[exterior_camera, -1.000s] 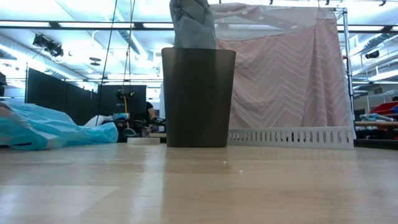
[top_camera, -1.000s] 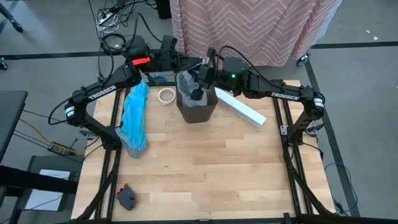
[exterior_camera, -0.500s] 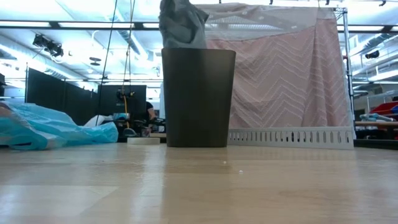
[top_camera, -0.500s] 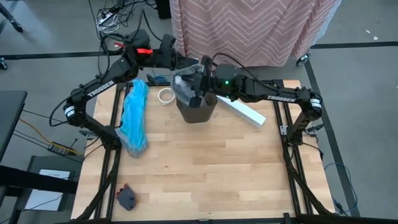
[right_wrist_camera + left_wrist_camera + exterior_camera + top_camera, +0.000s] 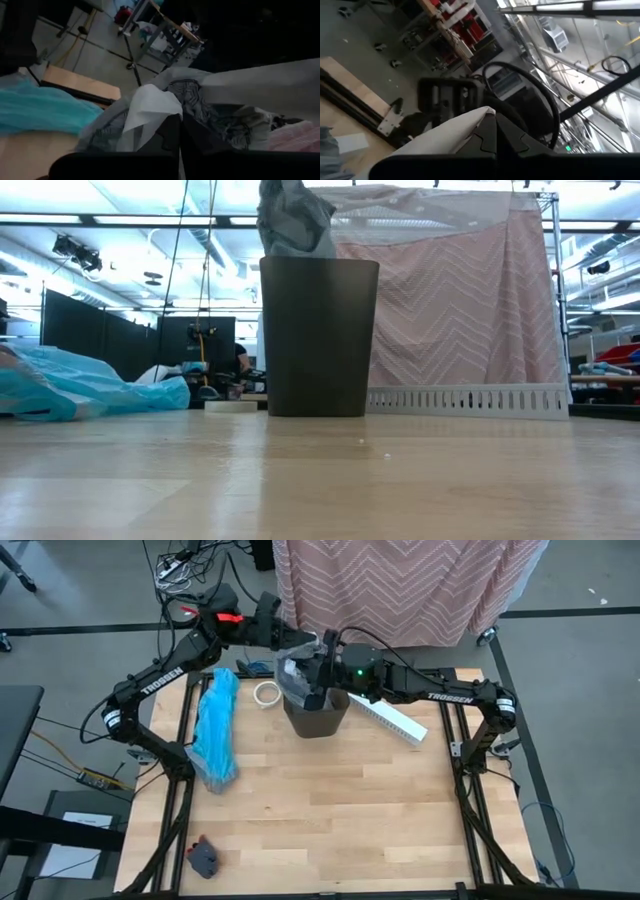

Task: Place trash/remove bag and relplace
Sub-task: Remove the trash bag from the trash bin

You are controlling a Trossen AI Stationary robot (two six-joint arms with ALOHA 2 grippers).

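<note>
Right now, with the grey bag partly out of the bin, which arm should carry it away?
Probably the left. Both grippers, left and right, are shut on the grey bag above the bin. The left arm comes from the side with the table's edge beyond the turquoise bag.

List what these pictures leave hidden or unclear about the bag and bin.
- Bin interior: high view, covered by the grey bag and both arms.
- Bag top: low view, cut off by the upper edge.
- Left gripper and right gripper: each wrist view shows fingers shut on bag plastic.
</note>
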